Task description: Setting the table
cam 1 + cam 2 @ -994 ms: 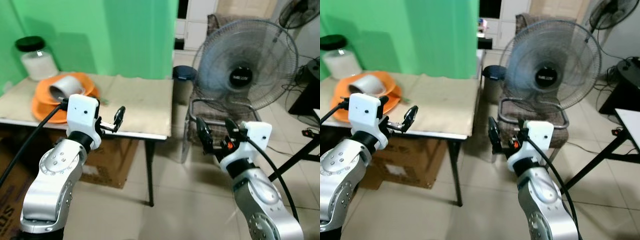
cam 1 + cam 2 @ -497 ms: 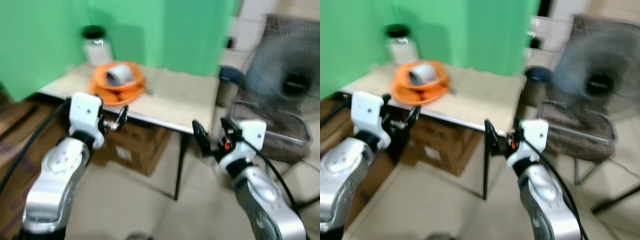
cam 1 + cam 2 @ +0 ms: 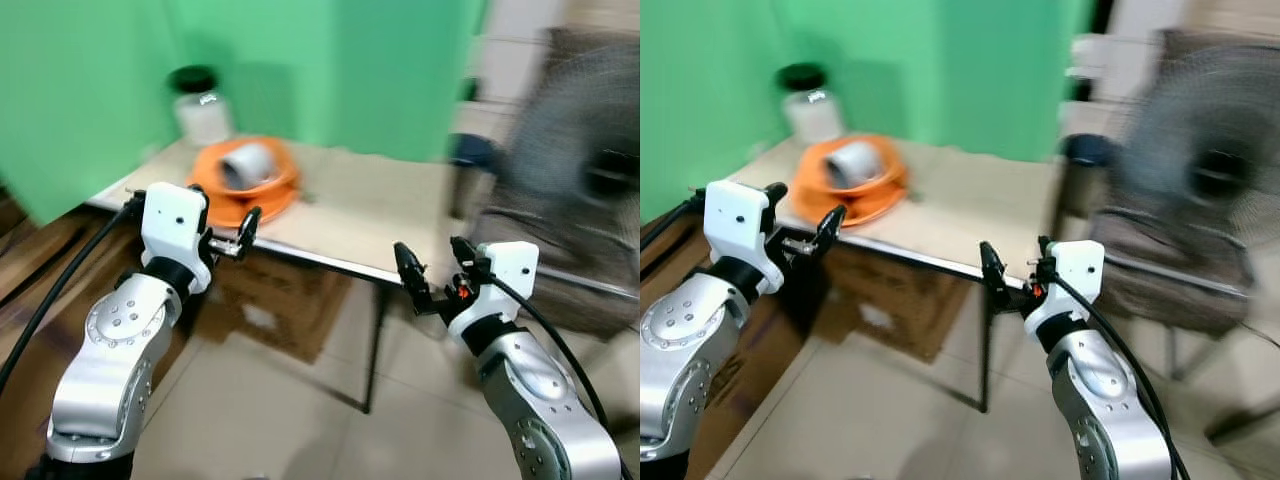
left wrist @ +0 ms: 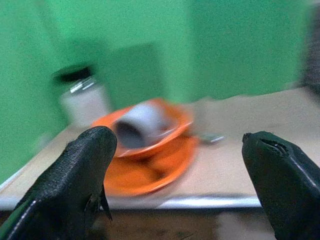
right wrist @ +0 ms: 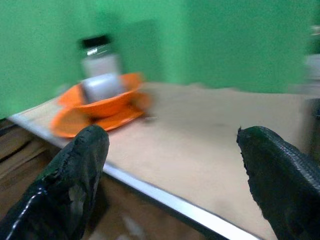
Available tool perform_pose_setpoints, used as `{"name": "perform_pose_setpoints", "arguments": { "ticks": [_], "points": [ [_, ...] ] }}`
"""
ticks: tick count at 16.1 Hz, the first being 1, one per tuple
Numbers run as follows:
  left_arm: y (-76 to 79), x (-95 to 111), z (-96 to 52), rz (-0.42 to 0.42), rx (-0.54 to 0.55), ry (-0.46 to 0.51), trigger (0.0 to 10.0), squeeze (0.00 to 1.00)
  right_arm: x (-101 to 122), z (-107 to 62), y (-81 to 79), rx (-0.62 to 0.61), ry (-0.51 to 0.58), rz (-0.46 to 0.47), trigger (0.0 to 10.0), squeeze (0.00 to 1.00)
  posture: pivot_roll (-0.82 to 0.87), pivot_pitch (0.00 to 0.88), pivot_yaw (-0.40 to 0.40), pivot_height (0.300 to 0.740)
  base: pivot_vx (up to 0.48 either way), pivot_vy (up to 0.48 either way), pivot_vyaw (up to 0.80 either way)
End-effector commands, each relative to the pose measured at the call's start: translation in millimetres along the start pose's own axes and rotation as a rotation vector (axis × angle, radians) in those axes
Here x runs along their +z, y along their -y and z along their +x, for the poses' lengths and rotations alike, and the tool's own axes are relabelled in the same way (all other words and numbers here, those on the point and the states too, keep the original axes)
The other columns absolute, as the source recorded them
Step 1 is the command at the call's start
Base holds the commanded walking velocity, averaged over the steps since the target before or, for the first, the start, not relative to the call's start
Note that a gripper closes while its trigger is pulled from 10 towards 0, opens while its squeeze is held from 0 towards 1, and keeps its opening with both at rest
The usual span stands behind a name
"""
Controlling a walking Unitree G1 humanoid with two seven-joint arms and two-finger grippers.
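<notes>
Left eye view swung since half second ago: table (image 3: 360, 205) now nearer centre, fan (image 3: 590, 160) pushed to right edge, blurred. Things on table unmoved. Left gripper (image 3: 240, 235) spread wide, empty, held off table's near left edge. Right gripper (image 3: 432, 275) likewise parted, empty, off table's near right corner. On table's far left: orange bowl (image 3: 250, 180) on orange plate (image 3: 225, 205), shiny plastic look; pale cylindrical cup (image 3: 245, 163) lying on side in bowl. Clear jar (image 3: 203, 108), black lid, behind bowl. Table top beige, matte, metal-edged. Cardboard box (image 3: 285, 295) under table.
</notes>
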State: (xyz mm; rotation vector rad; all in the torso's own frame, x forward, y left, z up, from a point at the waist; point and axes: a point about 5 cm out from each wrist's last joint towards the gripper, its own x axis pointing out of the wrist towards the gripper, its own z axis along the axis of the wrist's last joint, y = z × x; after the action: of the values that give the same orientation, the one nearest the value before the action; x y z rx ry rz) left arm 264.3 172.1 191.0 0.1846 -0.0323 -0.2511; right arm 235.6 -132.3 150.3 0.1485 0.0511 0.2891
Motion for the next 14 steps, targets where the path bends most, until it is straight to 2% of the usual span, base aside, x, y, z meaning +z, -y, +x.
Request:
{"name": "perform_pose_setpoints", "arguments": {
  "ticks": [1, 4, 11, 12, 13, 14],
  "points": [
    [-4.4, -0.3, -0.8, 0.001, 0.014, -0.007, 10.0, 0.0, 2.5, 4.1, -6.0, 0.036, 0.009, -0.005, 10.0, 1.0, 0.1, 0.0, 0.009, 0.74, 0.281, 0.0, 0.8],
    [-4.5, 0.1, -1.1, 0.0, 0.013, -0.006, 10.0, 0.0, 3.5, 6.0, -6.6, 0.044, 0.012, -0.017, 10.0, 1.0, 0.1, 0.0, 0.009, 0.74, 0.307, 0.0, 0.8],
    [-2.3, -1.7, -0.1, 0.005, -0.029, -0.018, 10.0, 0.0, 7.6, 10.1, -4.0, 0.002, 0.025, -0.046, 10.0, 1.0, 0.09, 0.0, 0.019, 0.74, 0.316, 0.0, 0.0],
    [-2.2, -1.9, 0.2, 0.006, -0.034, -0.019, 10.0, 0.0, 8.9, 11.4, -3.9, 0.0, 0.028, -0.045, 10.0, 0.62, 0.09, 0.0, 0.019, 0.74, 0.334, 0.0, 0.0],
    [-2.3, -1.9, 0.2, 0.005, -0.035, -0.019, 10.0, 0.0, 9.0, 11.5, -3.9, 0.001, 0.028, -0.05, 10.0, 0.62, 0.09, 0.0, 0.019, 0.74, 0.334, 0.0, 0.0],
    [-2.0, -2.0, 0.6, 0.0, -0.041, -0.018, 10.0, 0.0, 9.2, 13.0, -4.7, 0.001, 0.028, -0.061, 10.0, 0.0, 0.09, 0.0, 0.017, 0.74, 0.352, 0.0, 0.0]
  ]
}}
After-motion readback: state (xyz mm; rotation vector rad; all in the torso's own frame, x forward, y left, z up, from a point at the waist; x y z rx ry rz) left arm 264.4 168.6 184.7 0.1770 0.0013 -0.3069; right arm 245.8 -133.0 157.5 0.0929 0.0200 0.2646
